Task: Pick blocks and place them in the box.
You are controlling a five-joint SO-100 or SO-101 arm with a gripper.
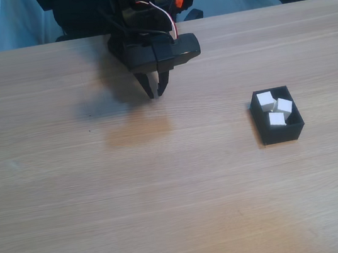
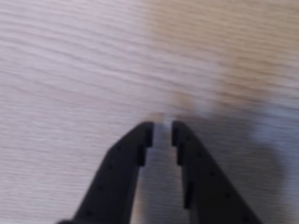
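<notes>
Sitting well right of claw: box, blocks inside.

Bare wooden table lies open between the gripper and the black box; three white blocks fill it.

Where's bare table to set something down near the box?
Fixed view: bare wood lies between the end effector and the box, across the whole near half of the table, and left of the end effector. The box is crowded: three blocks nearly fill it.
</notes>
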